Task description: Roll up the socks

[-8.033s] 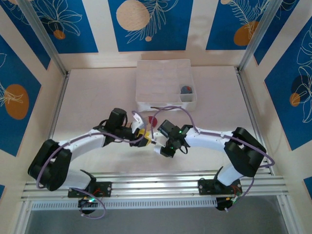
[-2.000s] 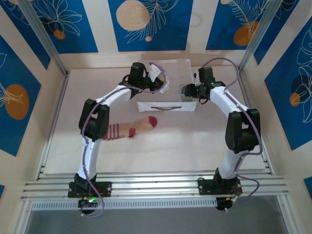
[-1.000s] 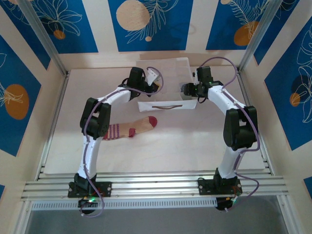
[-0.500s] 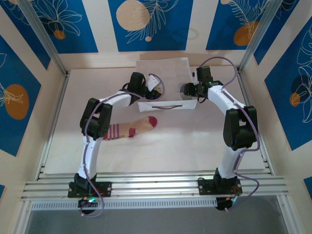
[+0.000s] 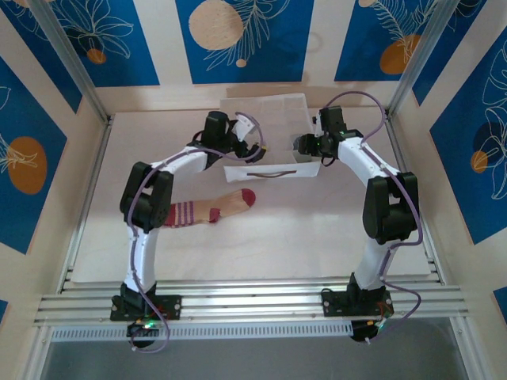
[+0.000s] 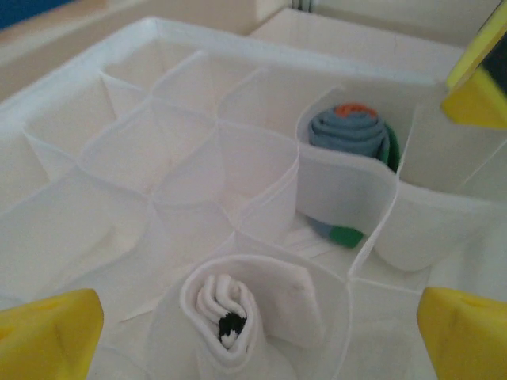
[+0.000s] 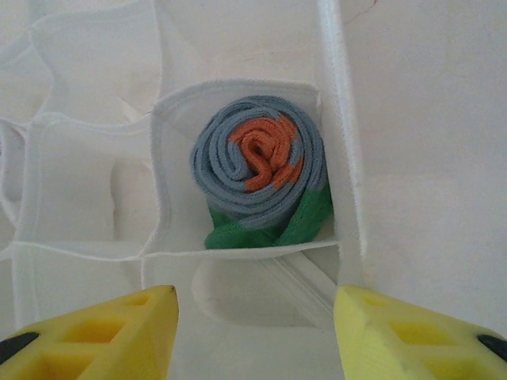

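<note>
**A:** What is on the tabletop (image 5: 317, 229)?

**B:** The white compartment box (image 5: 269, 107) sits at the far side, with both arms reaching to it. Nearer the bases, the tan sock (image 5: 210, 210) lies flat on its own, with the striped cuff to the left and the maroon toe to the right. I judge it to be the one not yet rolled.

**A:** And the other two?

**B:** Both are rolled and tucked in. The grey sock (image 7: 257, 162) is a tight spiral with orange at its centre, in a cell against the box's right wall. The white sock (image 6: 226, 313), with a black fleck showing, stands in a cell nearer the left arm.

**A:** How will the tan one handle?

**B:** I'd expect it to be light, soft and limp. It won't break and shouldn't be slippery, but it will likely flop and bunch if lifted by one corner. It seems better to pin the toe flat and turn it over towards the cuff.

**A:** Where are the fingers?

**B:** The left fingers (image 6: 47, 332) are spread wide and empty, with the white roll between them but untouched. The right fingers (image 7: 119, 328) are about half open and hold nothing. They hang just over the grey roll's cell without touching it. Both pairs are well apart from the tan sock — it lies clear of them on the near side of the box.
</note>
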You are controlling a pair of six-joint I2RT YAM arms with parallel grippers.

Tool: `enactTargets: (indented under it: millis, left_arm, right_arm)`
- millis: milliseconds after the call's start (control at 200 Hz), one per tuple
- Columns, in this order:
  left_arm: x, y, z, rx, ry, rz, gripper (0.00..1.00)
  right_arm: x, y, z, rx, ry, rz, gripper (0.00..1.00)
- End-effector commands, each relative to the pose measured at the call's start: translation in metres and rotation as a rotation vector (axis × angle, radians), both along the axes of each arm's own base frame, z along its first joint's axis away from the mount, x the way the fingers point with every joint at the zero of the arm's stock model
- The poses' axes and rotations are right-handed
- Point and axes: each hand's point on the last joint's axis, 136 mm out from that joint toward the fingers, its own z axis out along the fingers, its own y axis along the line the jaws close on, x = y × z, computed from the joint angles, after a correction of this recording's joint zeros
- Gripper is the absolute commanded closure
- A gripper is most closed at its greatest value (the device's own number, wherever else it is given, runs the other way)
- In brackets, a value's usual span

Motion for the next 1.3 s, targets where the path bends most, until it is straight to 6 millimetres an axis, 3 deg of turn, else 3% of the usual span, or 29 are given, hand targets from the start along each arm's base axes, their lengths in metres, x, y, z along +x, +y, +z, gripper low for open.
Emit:
enactTargets:
  millis: [0,95,190,300,425,570,660,810,855,1025,1186,1296]
  left_arm:
    - [-0.004,0.024,0.057,-0.095,-0.049,0.059,0.0]
    - [-0.007,0.052,0.071,-0.12,-0.056,0.175,0.0]
    - [-0.02,0.078,0.066,-0.105,-0.03,0.282,0.0]
    - [-0.042,0.11,0.04,-0.03,0.144,0.404,0.0]
    - [-0.072,0.163,-0.001,0.166,0.303,0.615,0.0]
    - [-0.12,0.189,-0.038,0.269,0.455,0.617,0.0]
    - [-0.144,0.2,-0.058,0.295,0.533,0.656,0.16]
    - [-0.17,0.21,-0.104,0.361,0.696,0.695,0.6]
    - [-0.175,0.21,-0.12,0.369,0.741,0.701,0.68]
    - [-0.187,0.208,-0.164,0.357,0.868,0.737,0.8]
    - [-0.212,0.184,-0.178,0.3,0.957,0.743,0.84]
    - [-0.235,0.155,-0.178,0.295,0.968,0.761,0.85]
  right_arm:
    - [-0.012,0.011,0.037,0.035,-0.026,0.057,0.45]
    - [-0.02,0.019,0.052,0.036,-0.043,0.079,0.45]
    - [-0.034,0.029,0.06,0.031,-0.038,0.104,0.45]
    - [-0.055,0.045,0.055,0.033,-0.005,0.128,0.45]
    - [-0.081,0.071,0.043,0.037,0.026,0.164,0.45]
    - [-0.114,0.103,0.026,0.028,0.068,0.222,0.45]
    - [-0.133,0.122,0.014,0.03,0.103,0.261,0.45]
    - [-0.166,0.14,-0.003,0.021,0.145,0.313,0.45]
    - [-0.176,0.141,-0.008,0.023,0.162,0.322,0.45]
    - [-0.208,0.134,-0.023,0.033,0.222,0.337,0.45]
    - [-0.227,0.118,-0.031,0.039,0.234,0.324,0.45]
    - [-0.232,0.115,-0.03,0.058,0.225,0.315,0.45]
